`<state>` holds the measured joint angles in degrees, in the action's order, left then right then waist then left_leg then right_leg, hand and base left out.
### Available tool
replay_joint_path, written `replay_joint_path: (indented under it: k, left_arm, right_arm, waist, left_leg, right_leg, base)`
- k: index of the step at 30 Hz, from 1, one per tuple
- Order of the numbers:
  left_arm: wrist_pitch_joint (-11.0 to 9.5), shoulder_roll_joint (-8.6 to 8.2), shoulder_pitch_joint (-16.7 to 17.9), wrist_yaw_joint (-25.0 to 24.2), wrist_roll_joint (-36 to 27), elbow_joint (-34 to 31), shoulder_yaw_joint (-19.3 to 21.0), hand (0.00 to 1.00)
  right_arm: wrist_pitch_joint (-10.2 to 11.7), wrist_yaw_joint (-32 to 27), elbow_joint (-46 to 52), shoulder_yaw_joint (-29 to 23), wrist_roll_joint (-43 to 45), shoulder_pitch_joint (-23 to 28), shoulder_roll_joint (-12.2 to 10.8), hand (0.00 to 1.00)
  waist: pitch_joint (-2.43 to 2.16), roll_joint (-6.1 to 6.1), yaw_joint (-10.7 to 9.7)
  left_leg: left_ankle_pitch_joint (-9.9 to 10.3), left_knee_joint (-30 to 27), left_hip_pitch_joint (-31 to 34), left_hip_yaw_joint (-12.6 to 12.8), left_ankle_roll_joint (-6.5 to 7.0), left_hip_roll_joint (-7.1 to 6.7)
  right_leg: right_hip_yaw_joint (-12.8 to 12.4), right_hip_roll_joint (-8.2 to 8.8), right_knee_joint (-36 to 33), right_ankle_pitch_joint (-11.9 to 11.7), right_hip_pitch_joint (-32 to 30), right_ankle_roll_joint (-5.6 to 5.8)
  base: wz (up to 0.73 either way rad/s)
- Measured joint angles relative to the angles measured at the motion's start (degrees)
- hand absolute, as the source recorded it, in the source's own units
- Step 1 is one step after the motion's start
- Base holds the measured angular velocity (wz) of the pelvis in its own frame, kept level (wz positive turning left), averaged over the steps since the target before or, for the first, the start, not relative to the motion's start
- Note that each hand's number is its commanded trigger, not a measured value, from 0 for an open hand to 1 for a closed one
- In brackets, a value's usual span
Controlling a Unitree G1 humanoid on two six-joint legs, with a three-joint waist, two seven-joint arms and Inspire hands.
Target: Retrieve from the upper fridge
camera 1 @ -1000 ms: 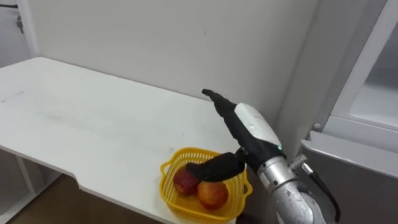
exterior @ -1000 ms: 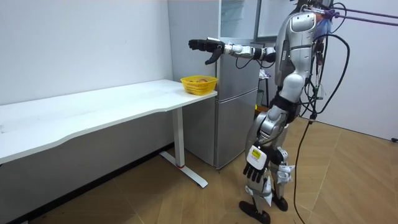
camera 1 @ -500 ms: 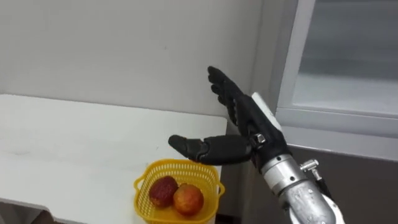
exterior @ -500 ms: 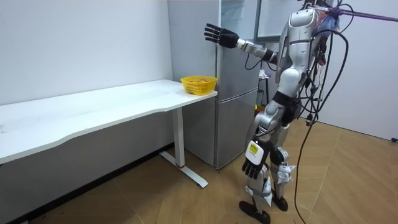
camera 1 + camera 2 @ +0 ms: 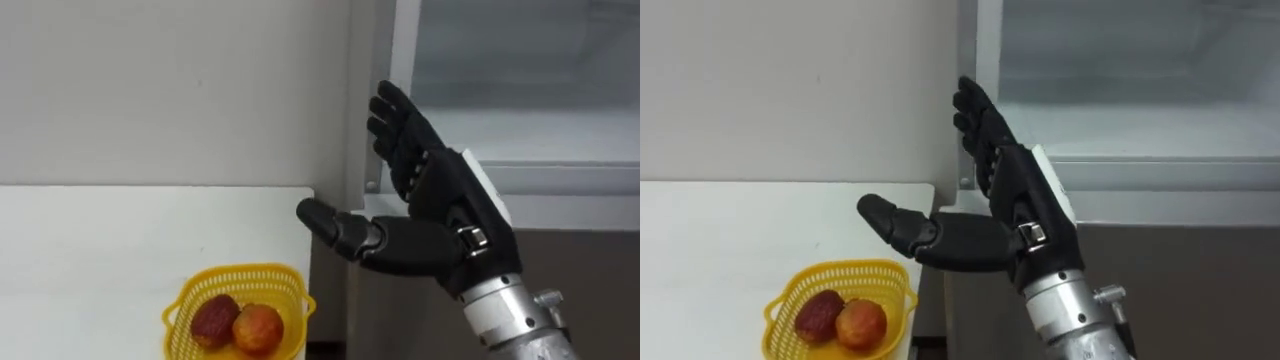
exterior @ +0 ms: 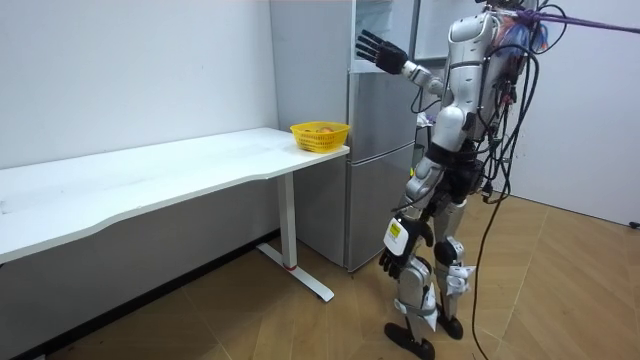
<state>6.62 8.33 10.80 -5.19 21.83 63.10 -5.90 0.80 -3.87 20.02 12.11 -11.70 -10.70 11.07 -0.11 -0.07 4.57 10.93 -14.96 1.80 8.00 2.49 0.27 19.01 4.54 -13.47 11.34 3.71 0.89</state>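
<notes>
- White surface (image 5: 100, 240) fills the lower left and ends beside the grey fridge (image 6: 380, 150).
- Yellow basket (image 5: 235, 272) sits at the bottom, left of centre, on the surface's corner, with two fruits (image 5: 258, 326) inside.
- Right hand (image 5: 440, 215), centre right, is raised with its fingers straight and thumb spread wide. It holds nothing and is in front of the upper fridge compartment (image 5: 520, 90) at upper right.
- Left hand (image 6: 392, 262) hangs by the thigh in the room view, and I cannot tell its state.

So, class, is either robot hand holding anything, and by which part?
Nothing is held. The right robot hand is raised open before the upper fridge; the left robot hand hangs empty.
</notes>
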Motion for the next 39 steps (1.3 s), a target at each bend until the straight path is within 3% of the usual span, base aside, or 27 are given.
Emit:
replay_joint_path:
  k: [9,15,23,32,36,39]
  left_arm:
    - [-1.6,0.16,1.0,0.8,-1.7,0.0,0.1,0.0]
    - [-2.0,0.17,1.2,1.0,-2.2,0.1,0.2,0.0]
    - [-4.2,0.23,1.3,1.0,-3.7,1.1,0.3,0.0]
    - [-4.3,0.22,1.7,1.0,-4.2,1.4,0.3,0.0]
    - [-4.3,0.22,1.6,1.0,-4.2,1.4,0.3,0.0]
    - [-4.3,0.22,1.6,0.9,-4.2,1.4,0.3,0.0]
  right_arm:
    - [0.9,-0.3,3.4,-2.3,0.8,6.7,0.0,0.0]
    - [1.9,-1.1,3.9,-4.4,3.5,8.8,0.0,0.0]
    - [6.1,-5.6,8.0,-5.7,11.6,12.7,-0.1,0.0]
    - [6.8,-9.1,8.0,-6.8,15.4,16.5,-0.2,0.0]
    - [7.2,-9.9,7.8,-7.0,17.2,17.2,-0.2,0.0]
    - [7.4,-9.8,7.5,-7.2,18.5,19.3,-0.2,0.0]
  waist:
    - [-0.41,-0.56,-2.9]
    - [-0.42,0.12,-4.3]
    - [-0.66,0.87,-4.3]
    - [-0.56,0.86,-4.4]
    - [-0.4,0.81,-4.6]
    - [-0.01,0.52,-4.8]
  left_leg:
    - [0.0,1.1,-1.0,1.3,-0.01,0.07]
    - [0.0,1.3,-1.1,1.8,-0.05,0.15]
    - [0.0,2.2,-1.8,3.1,-0.24,0.36]
    - [-0.1,3.4,-2.5,4.1,-0.33,0.36]
    - [0.0,3.8,-2.6,4.3,-0.44,0.39]
    - [0.1,3.8,-2.5,4.3,-0.53,0.45]
  right_leg:
    - [-1.7,-0.01,-0.2,0.0,-0.7,-0.01]
    - [-3.0,-0.3,-0.1,-0.1,-0.7,-0.12]
    - [-3.9,-0.79,1.8,-0.2,-0.6,-0.18]
    - [-4.6,-0.87,1.8,-0.4,-0.6,-0.12]
    - [-4.6,-0.91,1.9,-0.4,-0.6,-0.11]
    - [-4.6,-0.95,1.9,-0.4,-0.4,-0.11]
  base:
    - [-0.1]
    - [-0.06]
    - [-0.05]
    - [-0.05]
    - [0.0]
    - [0.0]
